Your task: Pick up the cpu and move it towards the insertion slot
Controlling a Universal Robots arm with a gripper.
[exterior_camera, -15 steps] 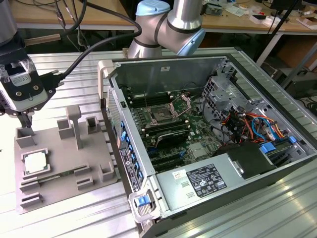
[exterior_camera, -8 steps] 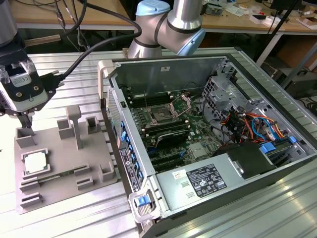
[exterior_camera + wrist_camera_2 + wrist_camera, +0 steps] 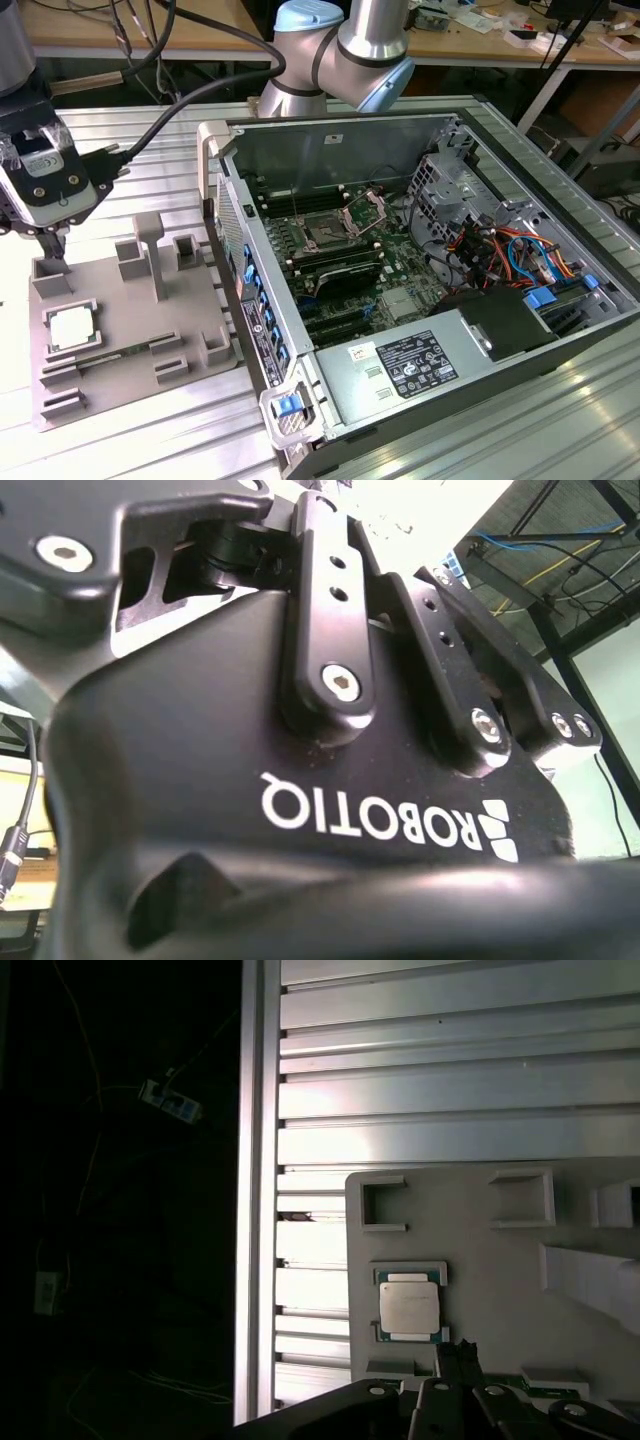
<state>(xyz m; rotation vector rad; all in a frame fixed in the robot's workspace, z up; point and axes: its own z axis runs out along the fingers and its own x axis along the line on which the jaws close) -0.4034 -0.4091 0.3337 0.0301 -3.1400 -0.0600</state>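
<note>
We saw the cpu [image 3: 72, 327] lying flat in a square recess of the grey tray [image 3: 130, 310], on the side of the tray towards the exterior view's left, its pale metal top facing up. The claw [image 3: 50, 245] hung over the far corner of that same tray, on the same side. It was near the cpu but apart from it, with a strip of bare tray and a raised block between them. Nothing of the cpu was in the claw's grasp. The claw was closed, and its lower end did not touch the tray.

In the first wrist view the cpu [image 3: 408, 1307] sat squarely in its recess, framed by thin green edges, and the claw's dark lower end came close beside it. The tray [image 3: 480, 1260] rested on a ribbed aluminium table [image 3: 450, 1110].

The insertion slot [image 3: 325, 233] lay well apart, towards the exterior view's right. It sat on the board inside an open computer case [image 3: 330, 135], with its steel bracket raised.
</note>
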